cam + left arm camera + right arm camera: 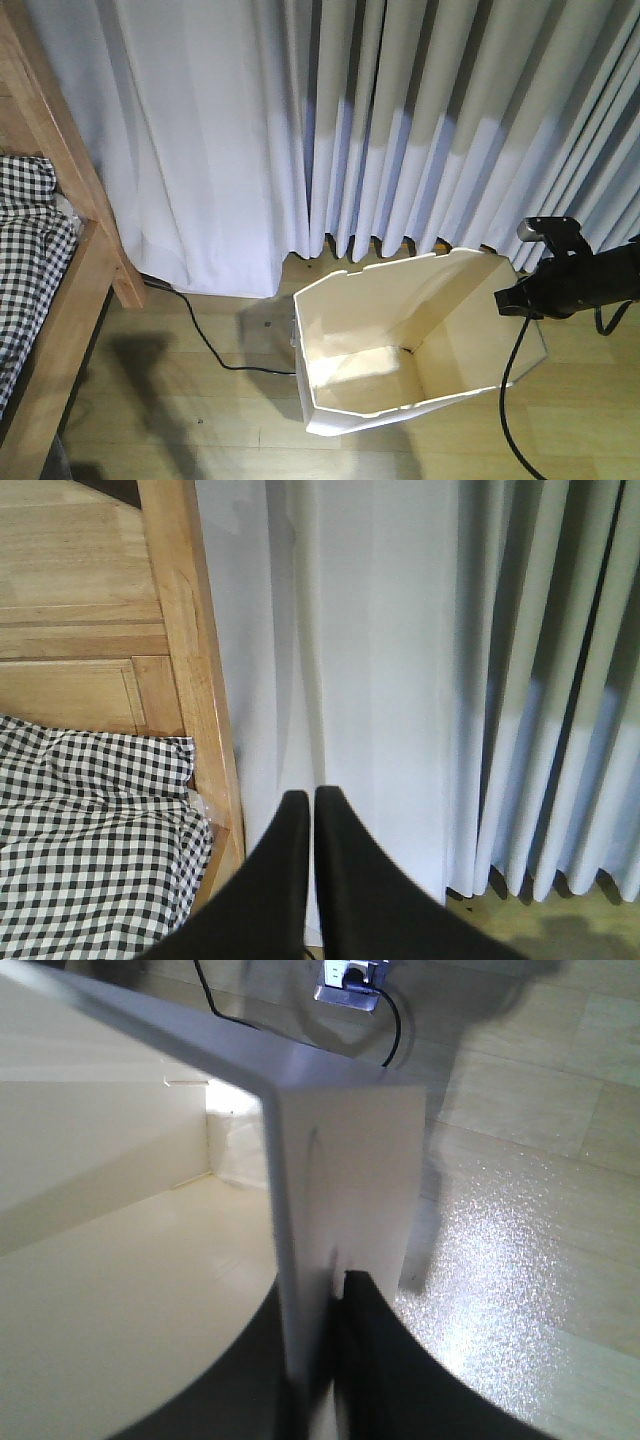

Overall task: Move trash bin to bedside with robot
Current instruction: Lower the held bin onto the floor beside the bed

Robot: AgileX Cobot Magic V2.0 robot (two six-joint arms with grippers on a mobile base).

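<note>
White thin-walled plastic trash bin (400, 330), cream inside, cut-corner rim, tapering down. Right hand (325, 1305) pinches its rim wall; bin body extends left of hand. Left hand (303, 802) fingers together, empty.

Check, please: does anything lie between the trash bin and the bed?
A black cable lies on the floor between the trash bin and the bed's wooden frame, running toward the bin. A small socket box also stands there, right beside the bin; nothing else visible blocks that stretch.
</note>
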